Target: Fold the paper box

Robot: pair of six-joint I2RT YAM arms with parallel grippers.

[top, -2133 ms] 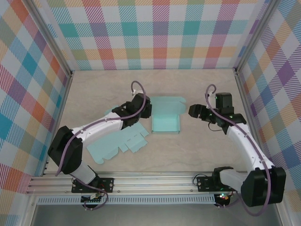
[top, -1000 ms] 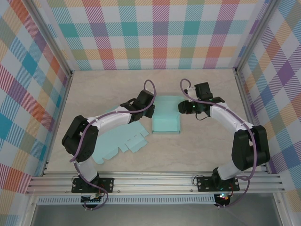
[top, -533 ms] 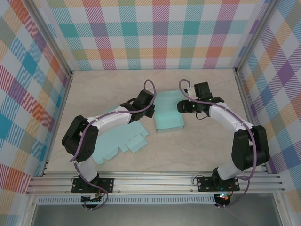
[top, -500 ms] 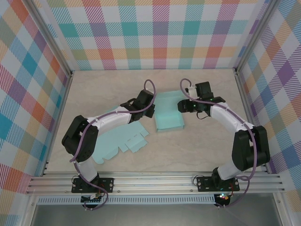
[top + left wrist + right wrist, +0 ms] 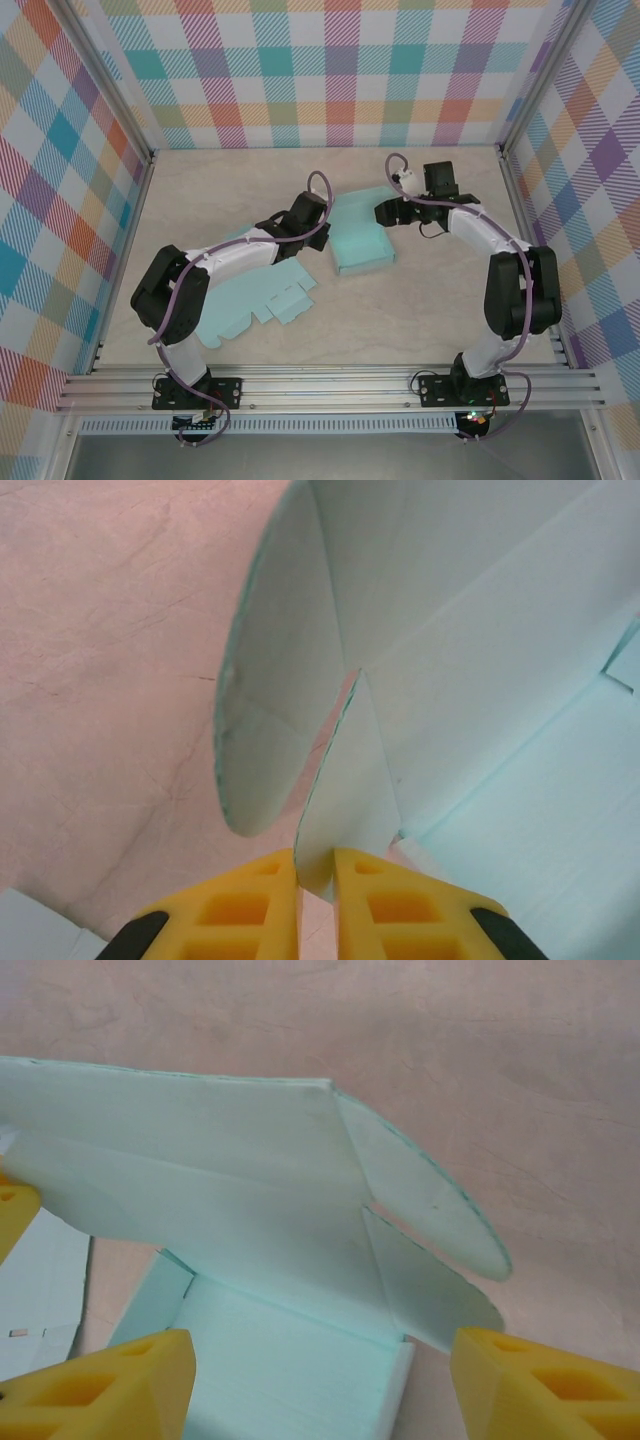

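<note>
Teal paper box [image 5: 360, 243] near mid-counter, a little toward the far side, turned slightly askew on the pale counter [image 5: 430, 310]. Base flat on the surface, walls partly raised, a panel up at the far end.

Left claw [image 5: 322, 226] at the box's left side, reaching in from the left. From the left wrist: yellow fingers [image 5: 245, 910] drawn nearly together, pinching a thin upright flap [image 5: 345, 800] of the box by its lower edge, only a sliver of gap between them. Just beside the flap, a rounded tab [image 5: 265, 740] curving up and away, with bare counter beyond it on the left.

Right claw [image 5: 385, 212] at the box's far right corner, pointing left toward the other claw. From the right wrist: yellow fingers [image 5: 110, 1390] spread wide, one at each lower corner of the view, nothing gripped. Box floor and wall ahead between them, touching neither pad as far as can be told. Long back panel [image 5: 200, 1170] standing tilted across the view, with two rounded tabs [image 5: 430, 1200] off its right end, out over the counter.

Second teal sheet [image 5: 245, 300], an unfolded blank, flat on the counter at the near left, partly under the left arm, apart from the box.
</note>
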